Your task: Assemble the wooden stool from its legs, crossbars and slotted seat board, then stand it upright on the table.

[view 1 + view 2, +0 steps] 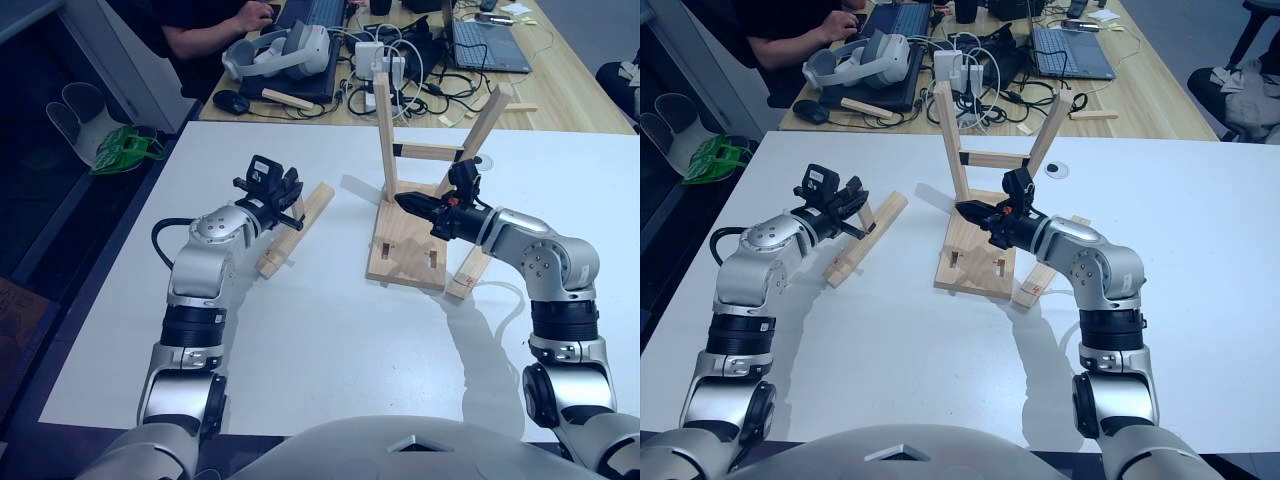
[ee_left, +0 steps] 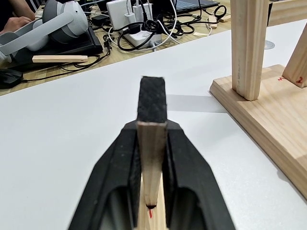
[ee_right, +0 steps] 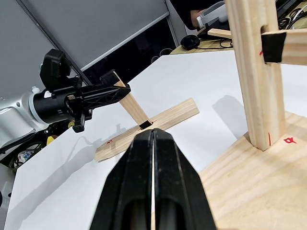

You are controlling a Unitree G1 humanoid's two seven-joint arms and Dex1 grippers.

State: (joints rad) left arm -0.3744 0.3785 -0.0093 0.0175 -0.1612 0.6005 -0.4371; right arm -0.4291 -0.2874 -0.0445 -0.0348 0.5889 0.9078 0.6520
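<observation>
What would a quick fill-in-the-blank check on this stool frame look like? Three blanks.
1. The left gripper is shut on a ___ slotted into the leg that lies on the table.
2. ___ legs stand upright on the seat board.
3. The right gripper, low over the seat board, is ___.

Missing words: crossbar; two; shut.
</observation>
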